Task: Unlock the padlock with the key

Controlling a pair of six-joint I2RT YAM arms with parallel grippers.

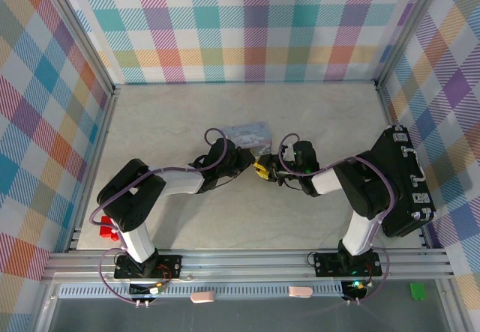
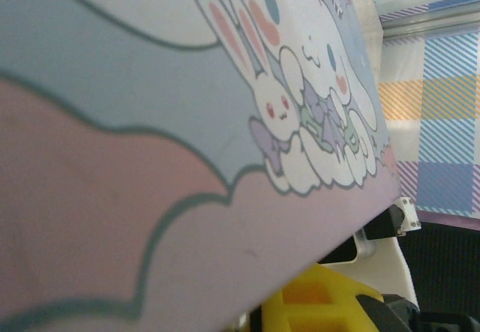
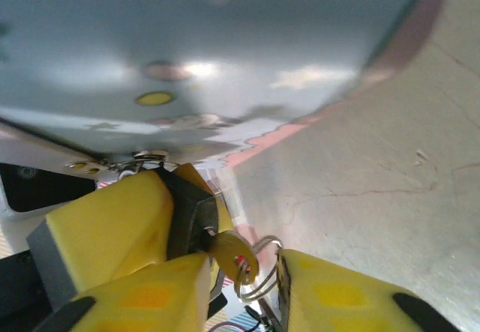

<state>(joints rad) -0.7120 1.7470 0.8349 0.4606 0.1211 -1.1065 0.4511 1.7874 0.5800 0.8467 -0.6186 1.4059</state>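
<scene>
brass key (image 3: 232, 251): sits in the gap of the right gripper (image 3: 241, 276), just under the tin (image 2: 150, 122).
right fingers (image 3: 337, 302): apart, not pinching it.
left gripper (image 1: 247, 156): looks clamped on the padlock.
done: lock reached.
left to do: turn the key.
</scene>
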